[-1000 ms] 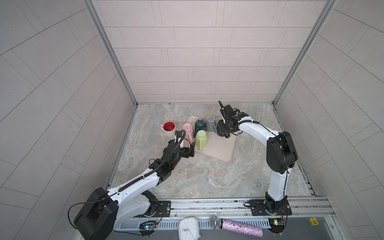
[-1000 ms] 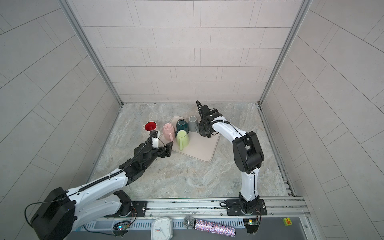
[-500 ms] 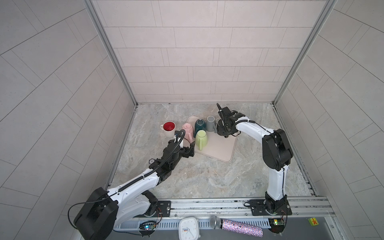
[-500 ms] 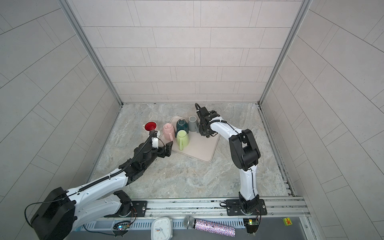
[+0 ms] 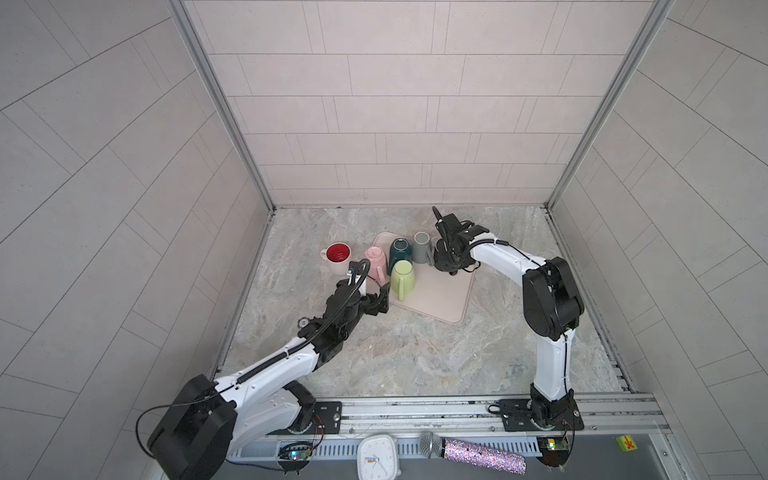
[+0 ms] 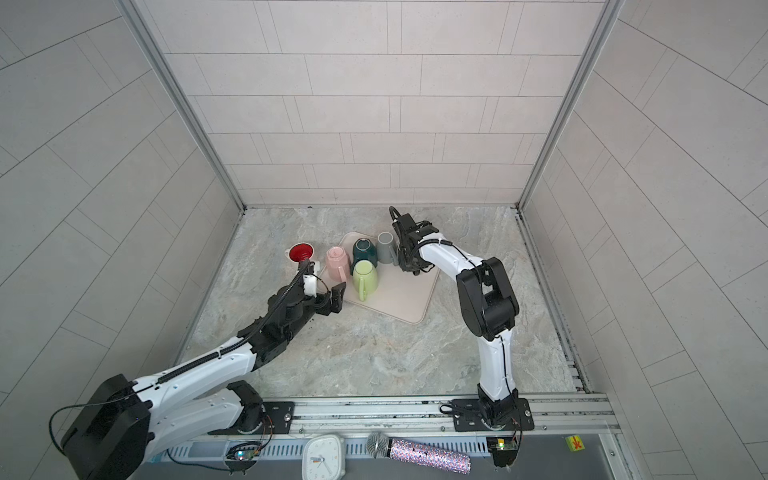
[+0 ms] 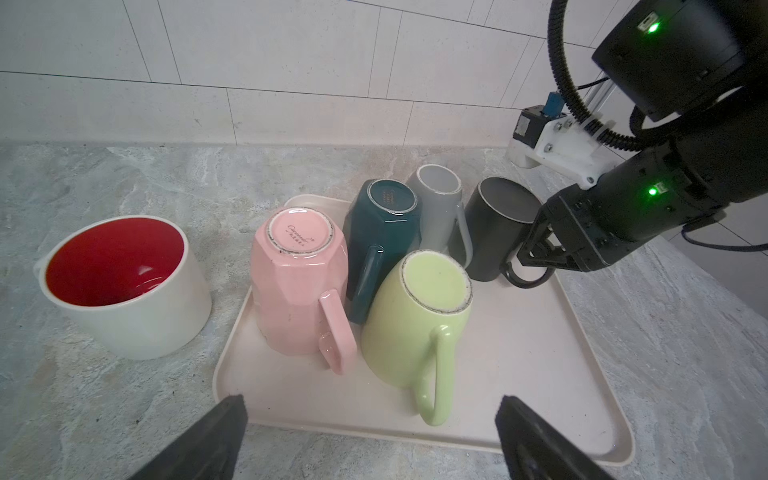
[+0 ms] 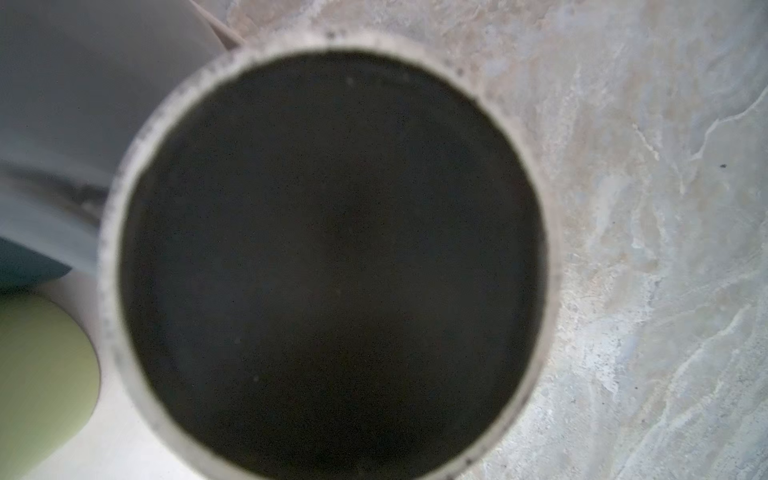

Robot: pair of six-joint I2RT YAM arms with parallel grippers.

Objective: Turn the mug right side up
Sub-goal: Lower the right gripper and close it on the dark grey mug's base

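Note:
A black mug (image 7: 496, 224) stands upside down at the far right corner of the beige tray (image 7: 540, 374). My right gripper (image 7: 530, 255) is shut on its handle, whose loop shows just below the fingers. In both top views that gripper (image 5: 453, 266) (image 6: 415, 266) covers most of the black mug (image 5: 440, 254). The right wrist view is filled by the mug's dark round base (image 8: 332, 257); the fingers are out of frame there. My left gripper (image 7: 372, 432) (image 5: 380, 301) hangs open and empty at the tray's near edge, short of the green mug's handle.
Upside down on the tray stand a pink mug (image 7: 297, 286), a teal mug (image 7: 382, 232), a grey mug (image 7: 436, 208) and a green mug (image 7: 411, 320). A white mug with a red inside (image 7: 120, 286) sits upright on the marble left of the tray.
The right gripper's jaws have narrowed onto the black mug's handle, and the arm has shifted slightly to the left. The left arm has not moved.

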